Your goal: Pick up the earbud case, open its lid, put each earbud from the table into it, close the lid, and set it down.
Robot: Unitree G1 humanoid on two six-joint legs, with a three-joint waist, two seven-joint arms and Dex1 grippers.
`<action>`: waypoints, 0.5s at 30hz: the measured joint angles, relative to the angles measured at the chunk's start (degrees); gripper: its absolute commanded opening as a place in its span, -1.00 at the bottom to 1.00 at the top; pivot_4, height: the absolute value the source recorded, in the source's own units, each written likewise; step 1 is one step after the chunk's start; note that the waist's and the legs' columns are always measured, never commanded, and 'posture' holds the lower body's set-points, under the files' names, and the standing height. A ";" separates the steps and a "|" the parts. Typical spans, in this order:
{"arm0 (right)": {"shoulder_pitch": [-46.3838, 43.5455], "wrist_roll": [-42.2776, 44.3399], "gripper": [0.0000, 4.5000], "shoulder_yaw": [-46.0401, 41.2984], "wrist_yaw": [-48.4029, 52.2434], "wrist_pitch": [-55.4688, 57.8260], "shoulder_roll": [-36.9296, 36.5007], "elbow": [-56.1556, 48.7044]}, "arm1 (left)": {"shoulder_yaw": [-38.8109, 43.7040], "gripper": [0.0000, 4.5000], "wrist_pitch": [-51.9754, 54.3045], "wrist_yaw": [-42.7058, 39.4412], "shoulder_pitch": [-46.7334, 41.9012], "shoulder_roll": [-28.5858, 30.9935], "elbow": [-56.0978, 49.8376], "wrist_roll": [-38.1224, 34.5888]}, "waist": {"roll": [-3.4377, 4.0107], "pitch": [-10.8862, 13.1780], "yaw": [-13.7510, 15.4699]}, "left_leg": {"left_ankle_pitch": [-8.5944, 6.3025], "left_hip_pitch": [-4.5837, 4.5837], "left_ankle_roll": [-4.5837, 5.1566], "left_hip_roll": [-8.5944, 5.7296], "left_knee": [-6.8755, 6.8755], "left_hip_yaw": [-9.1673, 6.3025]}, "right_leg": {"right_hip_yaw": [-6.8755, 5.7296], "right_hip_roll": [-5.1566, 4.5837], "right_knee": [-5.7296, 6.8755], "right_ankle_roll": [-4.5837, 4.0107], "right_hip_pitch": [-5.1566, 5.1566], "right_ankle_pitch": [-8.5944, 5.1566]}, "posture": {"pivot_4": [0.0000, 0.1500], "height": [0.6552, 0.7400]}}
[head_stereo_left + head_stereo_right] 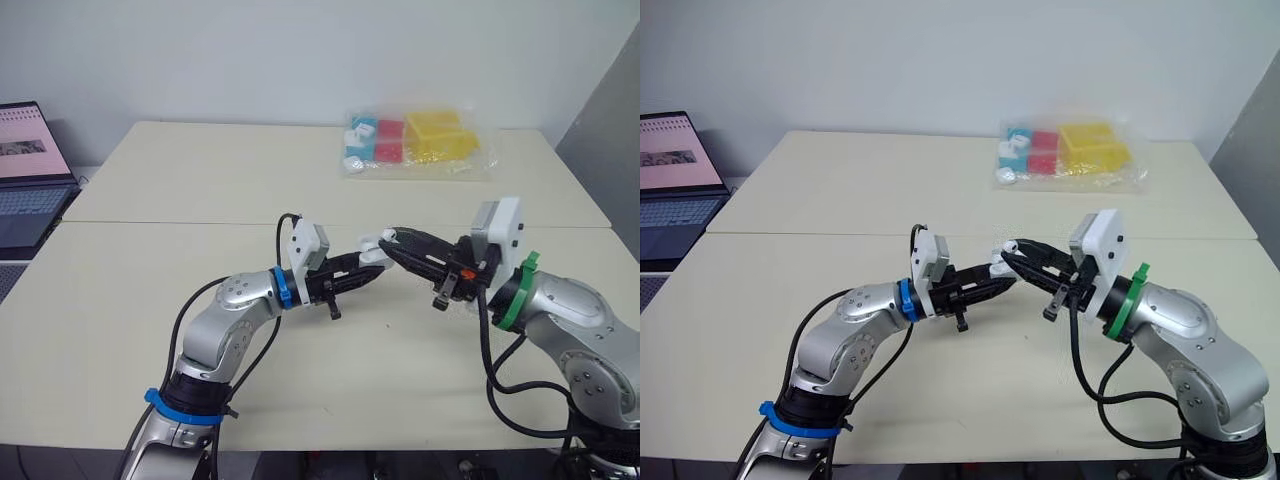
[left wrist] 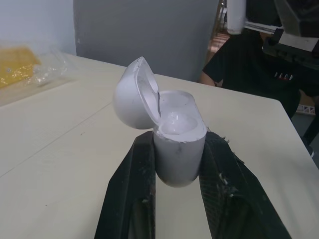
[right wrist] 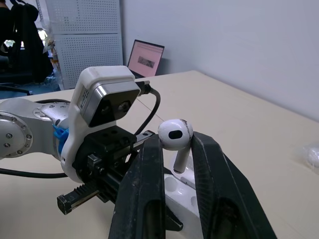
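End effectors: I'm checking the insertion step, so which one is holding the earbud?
The right end effector: it pinches the white earbud by its head. The left end effector instead grips the open earbud case.

A pale cream counter (image 1: 200, 180) takes up the middle of the room. It is made of two tops pushed together, with a straight seam (image 1: 150, 222) running across between them. Behind it rises a plain whitish wall (image 1: 300, 50), and a darker grey panel (image 1: 612, 120) stands at the right. An open laptop (image 1: 30, 165) with a lit screen sits just off the counter's left edge, and a white perforated cabinet (image 3: 84, 35) stands near it. The light is soft and even.
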 measured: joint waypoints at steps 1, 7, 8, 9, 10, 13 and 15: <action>-0.29 -0.91 -0.83 0.57 -0.82 -0.69 0.72 0.15 | 0.05 -0.64 0.21 0.01 -0.11 0.01 0.00 -0.19 | 0.00 0.00 -0.01 | 0.00 0.00 0.00 0.00 0.00 0.01 | 0.01 0.00 0.00 0.00 0.00 0.00 | 1.00 0.95; -0.78 -5.26 -0.83 3.69 -3.51 -3.53 2.80 2.51 | 0.24 -0.64 1.94 0.35 -0.82 -0.04 -0.63 -1.46 | 0.00 0.00 -0.01 | 0.00 -0.03 0.00 0.00 -0.03 0.01 | 0.01 0.00 -0.05 0.00 -0.02 0.00 | 1.00 0.95; -0.67 -5.90 -0.83 3.91 -3.69 -4.03 2.88 2.98 | 0.31 -0.64 2.10 0.47 -0.84 -0.09 -0.99 -1.74 | 0.00 0.00 0.00 | 0.00 -0.05 0.00 0.00 -0.03 0.01 | 0.01 0.00 -0.06 0.00 -0.02 0.00 | 1.00 0.95; -0.39 -6.34 -0.83 3.90 -3.84 -4.46 3.02 3.33 | 0.52 -0.64 2.19 0.63 -0.85 -0.14 -1.23 -1.92 | 0.00 0.00 0.00 | 0.00 -0.06 0.00 0.00 -0.03 0.01 | 0.00 -0.01 -0.07 0.00 -0.03 0.00 | 1.00 0.95; -0.11 -6.50 -0.83 3.92 -3.90 -4.74 3.11 3.53 | 0.68 -0.64 2.25 0.76 -0.88 -0.14 -1.26 -1.95 | 0.00 0.00 0.01 | 0.00 -0.06 0.00 0.00 -0.03 0.01 | 0.01 -0.01 -0.07 0.00 -0.03 0.00 | 1.00 0.95; 1.12 -7.11 -0.83 3.96 -3.88 -6.07 3.55 4.17 | 1.22 -0.64 3.00 1.42 -0.90 -0.21 -1.26 -2.34 | 0.00 0.00 0.00 | 0.00 -0.06 0.00 0.01 -0.03 -0.01 | 0.00 -0.01 -0.07 0.00 -0.03 0.00 | 1.00 0.95; 3.22 -7.28 -0.83 3.93 -3.87 -6.72 3.86 4.80 | 1.81 -0.64 3.87 1.77 -0.93 -0.40 -1.26 -3.29 | 0.00 0.00 0.00 | 0.00 -0.07 0.00 0.01 -0.04 0.00 | 0.00 -0.01 -0.08 0.00 -0.04 0.00 | 1.00 0.95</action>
